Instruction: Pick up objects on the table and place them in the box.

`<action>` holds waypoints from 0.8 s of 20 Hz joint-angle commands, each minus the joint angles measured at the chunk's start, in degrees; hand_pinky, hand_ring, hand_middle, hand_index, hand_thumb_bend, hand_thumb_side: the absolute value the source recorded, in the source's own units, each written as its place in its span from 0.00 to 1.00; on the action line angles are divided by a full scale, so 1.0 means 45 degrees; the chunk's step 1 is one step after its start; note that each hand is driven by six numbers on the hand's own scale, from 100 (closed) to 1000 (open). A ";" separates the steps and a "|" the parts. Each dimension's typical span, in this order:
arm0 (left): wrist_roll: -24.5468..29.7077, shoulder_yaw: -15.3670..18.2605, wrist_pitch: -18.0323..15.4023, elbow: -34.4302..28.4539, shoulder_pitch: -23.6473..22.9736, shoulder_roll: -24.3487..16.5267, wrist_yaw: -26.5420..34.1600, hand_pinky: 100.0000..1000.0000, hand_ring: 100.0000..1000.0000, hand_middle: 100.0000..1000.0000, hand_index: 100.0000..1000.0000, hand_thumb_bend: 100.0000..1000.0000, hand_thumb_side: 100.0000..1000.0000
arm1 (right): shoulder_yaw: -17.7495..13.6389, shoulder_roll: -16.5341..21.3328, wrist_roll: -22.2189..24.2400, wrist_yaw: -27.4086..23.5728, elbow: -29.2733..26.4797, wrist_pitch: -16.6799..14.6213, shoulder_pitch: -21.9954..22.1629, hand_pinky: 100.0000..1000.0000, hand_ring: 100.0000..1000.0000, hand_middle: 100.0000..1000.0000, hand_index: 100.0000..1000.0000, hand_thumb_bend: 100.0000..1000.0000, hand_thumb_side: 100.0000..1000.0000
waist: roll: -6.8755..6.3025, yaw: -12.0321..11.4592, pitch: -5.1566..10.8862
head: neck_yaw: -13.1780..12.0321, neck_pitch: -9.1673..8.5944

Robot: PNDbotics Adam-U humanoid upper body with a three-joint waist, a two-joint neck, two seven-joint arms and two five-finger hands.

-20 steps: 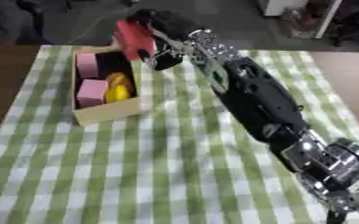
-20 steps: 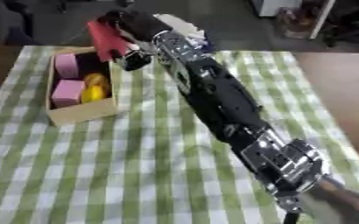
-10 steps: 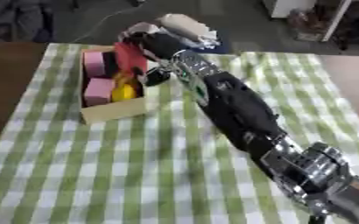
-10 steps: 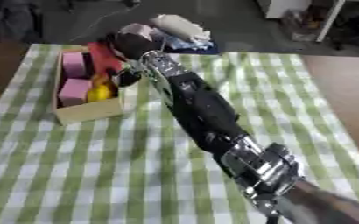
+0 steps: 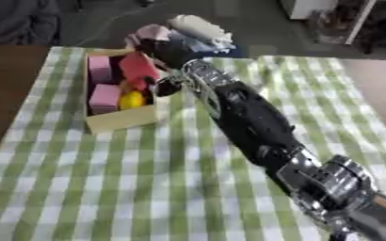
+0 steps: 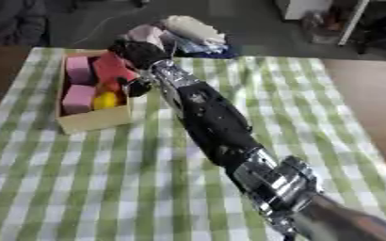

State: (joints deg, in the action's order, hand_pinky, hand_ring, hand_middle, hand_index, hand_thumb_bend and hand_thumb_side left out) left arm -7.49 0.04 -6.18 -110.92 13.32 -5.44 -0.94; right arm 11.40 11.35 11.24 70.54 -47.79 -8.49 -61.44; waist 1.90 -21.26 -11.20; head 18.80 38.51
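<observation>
One red object is being let go by the right hand, in the box at ten o'clock. Placing is in hand; next, seemingly, the hand must draw away.

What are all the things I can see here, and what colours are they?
Box: one, tan cardboard, on the left part of the table, open at the top.
Pink blocks: two, pink, inside the box, one behind the other on its left side.
Yellow thing: one, yellow and roundish, inside the box next to the nearer pink block.
Red thing: one, red, in the box's right side, at the hand.
Cloth: one, green and white checks, covering the table.
Pile of soft things: one pile, white, pink and blue, at the table's far edge.
Right hand: one, black, reaching to the box; its fingers are too blurred to tell.
Right arm: one, black with silver joints, stretching across the table.
</observation>
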 commanded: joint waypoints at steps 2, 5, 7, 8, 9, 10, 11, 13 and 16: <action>0.0015 -0.0009 -0.0028 -0.0212 0.0128 -0.0082 0.0052 0.62 0.58 0.66 0.72 0.32 0.66 | 0.0041 0.0266 0.1009 -0.0021 -0.0702 -0.0388 -0.0365 0.94 0.98 1.00 1.00 0.00 0.21 | 0.0124 -0.0002 0.0211 | -0.0047 -0.0157; -0.0008 0.0007 -0.0033 -0.0227 0.0114 -0.0101 0.0066 0.62 0.58 0.66 0.72 0.33 0.66 | -0.0031 0.0330 0.1214 -0.0467 -0.0978 -0.0263 -0.0383 0.93 0.97 1.00 1.00 0.00 0.15 | 0.0136 0.0025 0.0217 | -0.0108 -0.0166; -0.0021 0.0011 -0.0027 -0.0224 0.0093 -0.0115 0.0075 0.62 0.58 0.66 0.72 0.33 0.66 | -0.0070 0.0434 0.0953 -0.0740 -0.1285 -0.0021 -0.0430 0.92 0.95 1.00 1.00 0.00 0.14 | 0.0143 0.0068 0.0223 | -0.0151 -0.0168; -0.0026 0.0014 -0.0025 -0.0221 0.0082 -0.0121 0.0077 0.62 0.58 0.66 0.72 0.33 0.66 | -0.0075 0.0490 0.0634 -0.0826 -0.1478 0.0126 -0.0452 0.91 0.94 1.00 1.00 0.00 0.13 | 0.0143 0.0090 0.0227 | -0.0172 -0.0166; -0.0034 0.0018 -0.0022 -0.0219 0.0074 -0.0125 0.0074 0.62 0.58 0.66 0.72 0.33 0.66 | -0.0052 0.0546 0.0281 -0.0866 -0.1643 0.0260 -0.0458 0.91 0.94 1.00 1.00 0.00 0.13 | 0.0141 0.0111 0.0230 | -0.0192 -0.0164; -0.0046 0.0027 -0.0020 -0.0218 0.0064 -0.0130 0.0068 0.62 0.58 0.66 0.72 0.33 0.66 | -0.0027 0.0610 -0.0076 -0.0869 -0.1805 0.0361 -0.0472 0.91 0.94 1.00 1.00 0.00 0.12 | 0.0137 0.0141 0.0231 | -0.0216 -0.0159; -0.0061 0.0037 -0.0018 -0.0218 0.0055 -0.0135 0.0064 0.62 0.58 0.66 0.72 0.33 0.66 | -0.0001 0.0667 -0.0403 -0.0871 -0.1942 0.0433 -0.0472 0.91 0.94 1.00 1.00 0.00 0.12 | 0.0133 0.0173 0.0231 | -0.0239 -0.0154; -0.0089 0.0059 -0.0014 -0.0217 0.0021 -0.0149 0.0048 0.61 0.58 0.66 0.72 0.33 0.66 | 0.0030 0.0809 -0.1021 -0.0983 -0.2246 0.0517 -0.0474 0.89 0.92 1.00 1.00 0.00 0.11 | 0.0121 0.0272 0.0233 | -0.0311 -0.0151; -0.0134 0.0104 -0.0004 -0.0209 -0.0038 -0.0177 0.0005 0.61 0.58 0.66 0.72 0.32 0.66 | 0.0093 0.1054 -0.1512 -0.1376 -0.2629 0.0567 -0.0476 0.88 0.90 0.98 1.00 0.00 0.11 | 0.0108 0.0441 0.0242 | -0.0434 -0.0141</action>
State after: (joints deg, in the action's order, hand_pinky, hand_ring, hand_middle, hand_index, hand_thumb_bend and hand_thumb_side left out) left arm -7.85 0.16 -6.18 -110.92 12.89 -5.49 -0.80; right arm 11.80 14.40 5.65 65.18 -57.66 -6.11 -62.05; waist 2.09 -19.16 -11.16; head 17.17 38.50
